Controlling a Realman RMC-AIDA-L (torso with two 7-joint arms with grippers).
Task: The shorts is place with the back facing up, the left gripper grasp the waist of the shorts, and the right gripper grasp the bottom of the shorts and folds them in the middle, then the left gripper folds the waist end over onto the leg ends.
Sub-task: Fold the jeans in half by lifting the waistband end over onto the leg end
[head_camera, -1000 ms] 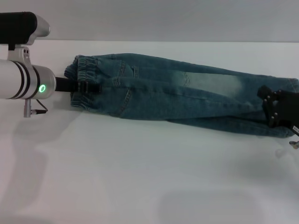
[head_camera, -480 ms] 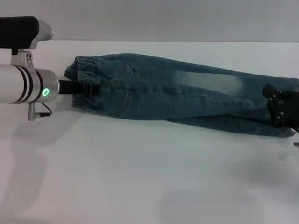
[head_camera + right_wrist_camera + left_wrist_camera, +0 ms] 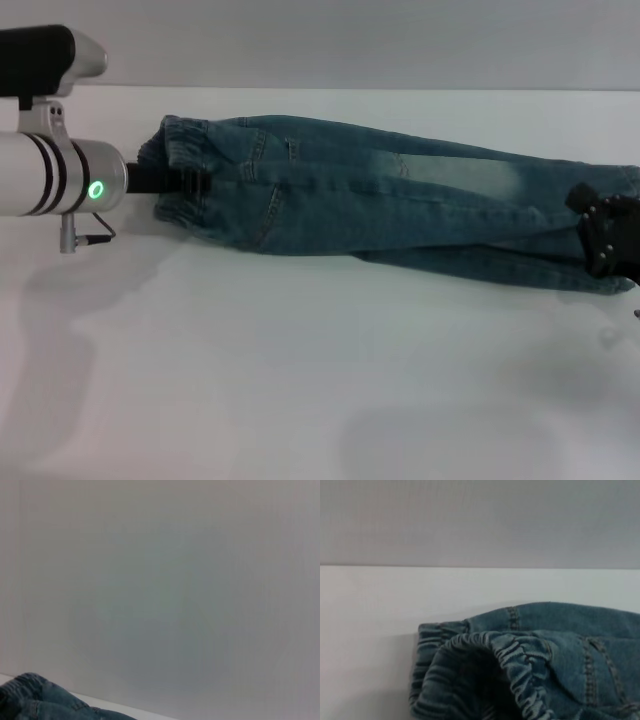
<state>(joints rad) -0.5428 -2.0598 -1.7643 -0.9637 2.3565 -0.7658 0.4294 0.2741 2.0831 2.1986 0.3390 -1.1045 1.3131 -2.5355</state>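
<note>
The blue denim shorts (image 3: 400, 200) lie folded lengthwise across the far half of the white table (image 3: 300, 380), back pocket stitching up. The gathered waist (image 3: 172, 150) is at the left and the leg ends (image 3: 612, 282) at the right edge of the head view. My left gripper (image 3: 190, 185), on the silver arm with the green light, is closing on the waist, which bunches up around it. The left wrist view shows the ruffled waist (image 3: 470, 670) close up and curled open. My right gripper (image 3: 605, 240) hovers over the bottom hems. A corner of denim (image 3: 40, 700) shows in the right wrist view.
A plain grey wall (image 3: 350, 40) runs behind the table's far edge. Bare white tabletop stretches in front of the shorts toward me.
The right gripper has barely moved, and the hems stayed put. The left gripper has pushed slightly into the waist, and the waistband has risen and bunched around it.
</note>
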